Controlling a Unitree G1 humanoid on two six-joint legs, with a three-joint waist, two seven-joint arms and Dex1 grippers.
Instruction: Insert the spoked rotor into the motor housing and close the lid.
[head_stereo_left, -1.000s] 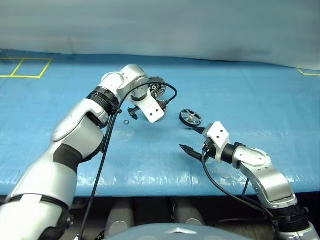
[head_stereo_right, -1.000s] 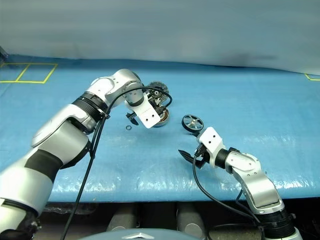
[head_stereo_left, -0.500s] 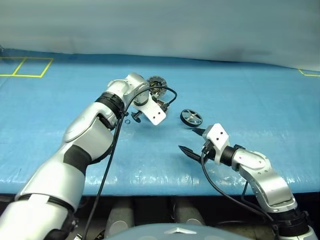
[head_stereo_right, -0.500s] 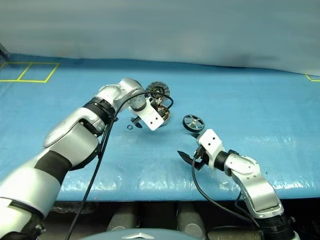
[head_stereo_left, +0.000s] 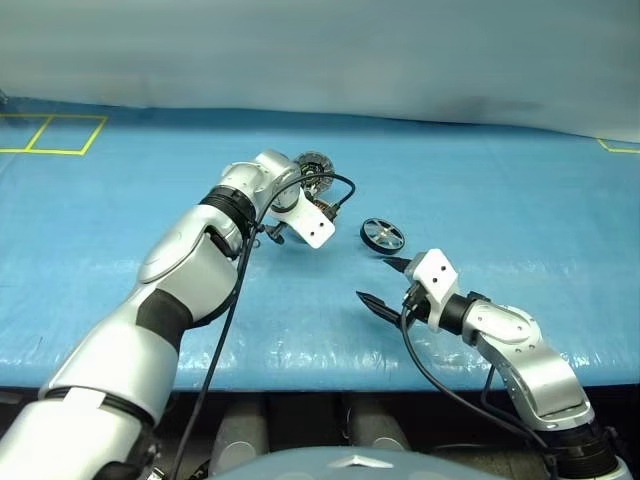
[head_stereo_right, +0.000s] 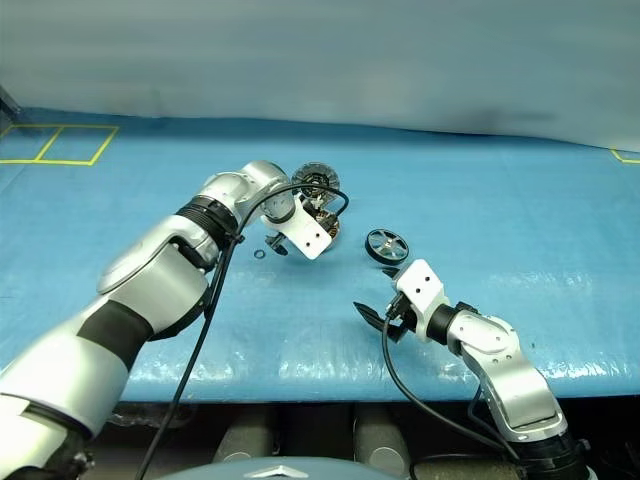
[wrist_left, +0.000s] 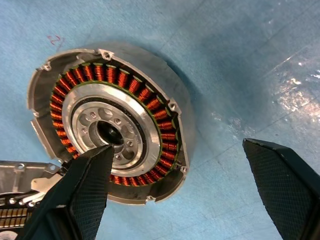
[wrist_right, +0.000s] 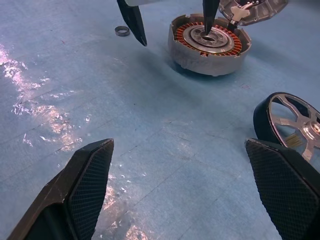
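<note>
The motor housing (wrist_left: 150, 107), a silver cup with copper-orange windings, sits on the blue table with its lid (head_stereo_right: 315, 180) raised behind it. My left gripper (wrist_left: 177, 147) is open and points down over the housing. One black finger (wrist_right: 206, 20) has its tip at the dark centre hole, and the other finger (wrist_right: 134, 22) hangs outside the cup. The spoked rotor (head_stereo_left: 381, 235) lies tilted on the table to the right of the housing. My right gripper (head_stereo_left: 375, 280) is open and empty, low over the table just in front of the rotor.
A tiny black ring (head_stereo_right: 258, 254) lies on the table left of the housing. Yellow tape squares (head_stereo_left: 50, 135) mark the far left corner. The table's front edge (head_stereo_left: 320, 375) runs close below my right arm. A black cable (head_stereo_left: 335, 185) loops above my left wrist.
My left gripper has sunk a little onto the housing and its wrist has rolled, while the elbow swung inward. The right arm has stayed put.
</note>
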